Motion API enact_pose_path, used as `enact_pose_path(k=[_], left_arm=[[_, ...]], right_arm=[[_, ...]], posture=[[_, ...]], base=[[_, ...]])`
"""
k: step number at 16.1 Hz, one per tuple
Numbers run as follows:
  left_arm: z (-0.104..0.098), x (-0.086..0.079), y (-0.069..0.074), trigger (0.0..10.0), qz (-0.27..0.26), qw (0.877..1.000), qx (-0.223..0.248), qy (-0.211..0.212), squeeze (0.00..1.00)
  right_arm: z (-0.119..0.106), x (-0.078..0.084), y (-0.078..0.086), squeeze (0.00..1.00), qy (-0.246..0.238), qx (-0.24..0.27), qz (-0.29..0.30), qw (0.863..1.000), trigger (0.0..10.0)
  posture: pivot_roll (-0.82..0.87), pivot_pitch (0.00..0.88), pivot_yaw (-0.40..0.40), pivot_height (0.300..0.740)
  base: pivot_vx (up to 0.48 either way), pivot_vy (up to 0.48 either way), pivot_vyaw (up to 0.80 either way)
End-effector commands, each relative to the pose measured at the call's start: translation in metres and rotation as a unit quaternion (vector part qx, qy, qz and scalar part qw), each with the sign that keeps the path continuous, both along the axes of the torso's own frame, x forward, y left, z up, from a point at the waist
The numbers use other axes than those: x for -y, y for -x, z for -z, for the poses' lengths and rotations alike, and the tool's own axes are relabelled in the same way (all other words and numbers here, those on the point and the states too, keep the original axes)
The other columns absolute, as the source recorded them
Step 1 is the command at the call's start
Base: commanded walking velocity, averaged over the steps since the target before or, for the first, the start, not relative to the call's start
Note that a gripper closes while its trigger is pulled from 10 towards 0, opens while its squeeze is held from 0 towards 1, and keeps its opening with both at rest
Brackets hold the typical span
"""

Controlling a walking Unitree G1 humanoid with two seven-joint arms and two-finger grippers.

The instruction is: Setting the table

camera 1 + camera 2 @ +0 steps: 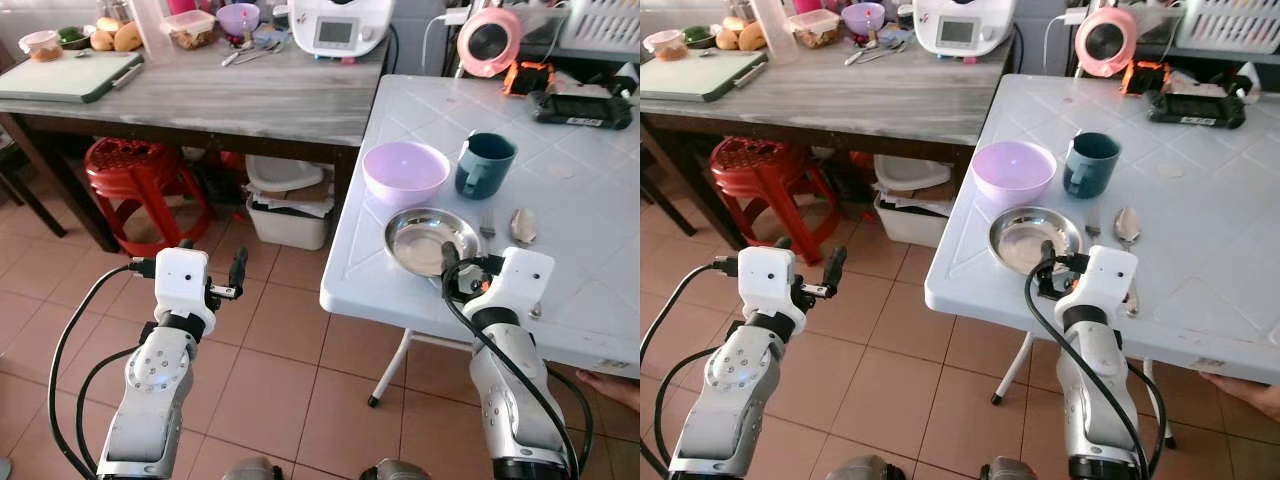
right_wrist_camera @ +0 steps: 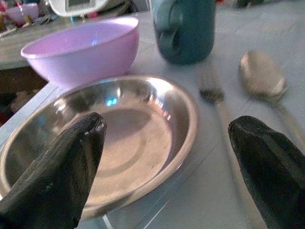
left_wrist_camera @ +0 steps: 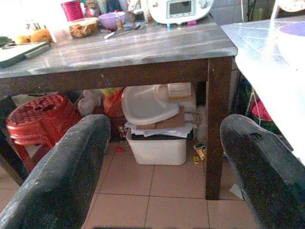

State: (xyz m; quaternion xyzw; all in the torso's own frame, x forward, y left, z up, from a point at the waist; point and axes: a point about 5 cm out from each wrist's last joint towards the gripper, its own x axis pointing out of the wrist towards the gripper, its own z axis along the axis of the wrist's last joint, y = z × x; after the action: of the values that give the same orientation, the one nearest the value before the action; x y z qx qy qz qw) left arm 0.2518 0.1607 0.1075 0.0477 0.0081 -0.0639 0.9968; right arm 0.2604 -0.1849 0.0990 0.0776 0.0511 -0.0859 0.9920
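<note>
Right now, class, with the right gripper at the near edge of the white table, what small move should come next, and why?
Probably ease the right gripper forward onto the fork. Its fingers are open and hold nothing, and they point at the metal plate and the fork beside it. Plate, bowl, mug and spoon already lie grouped on the white table. The left gripper hangs over the floor.

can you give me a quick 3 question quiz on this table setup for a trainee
1. True or false: the fork lies between the metal plate and the spoon.
2. Which sits farther back beside the purple bowl: A) teal mug B) red stool C) cutting board?
3. Fill in: the right gripper, jaws open, hovers at the near edge of the ____.

Key: 1 true. 2 A. 3 plate.
</note>
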Motion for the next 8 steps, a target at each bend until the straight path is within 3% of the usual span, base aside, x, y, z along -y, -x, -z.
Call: enact_pose_path(k=[1,6,7,8], left_arm=[[-0.0049,-0.0014,0.0007,10.0,0.005,1.000,0.005,-0.007,0.00],[-0.0048,0.0011,0.0015,10.0,0.016,1.000,0.000,-0.012,0.00],[-0.0049,0.0017,0.0012,10.0,0.018,1.000,0.000,-0.012,0.00],[-0.0052,0.0022,0.0010,10.0,0.020,1.000,-0.001,-0.012,0.00]], right_arm=[[0.0022,-0.0041,-0.0007,0.00,-0.017,-0.011,-0.005,1.000,10.0],[0.0069,-0.0097,-0.0007,0.00,-0.066,-0.031,-0.011,0.997,10.0],[0.0076,-0.0106,-0.0014,0.00,-0.077,-0.034,-0.014,0.996,9.4],[0.0074,-0.0118,-0.0024,0.00,-0.087,-0.037,-0.021,0.995,6.0]], posture=[[0.02,0.064,0.069,0.740],[0.02,0.066,0.073,0.740],[0.02,0.066,0.073,0.740],[0.02,0.065,0.074,0.740]], base=[[0.000,0.000,0.00],[0.000,0.000,0.00],[0.000,0.000,0.00],[0.000,0.000,0.00]])
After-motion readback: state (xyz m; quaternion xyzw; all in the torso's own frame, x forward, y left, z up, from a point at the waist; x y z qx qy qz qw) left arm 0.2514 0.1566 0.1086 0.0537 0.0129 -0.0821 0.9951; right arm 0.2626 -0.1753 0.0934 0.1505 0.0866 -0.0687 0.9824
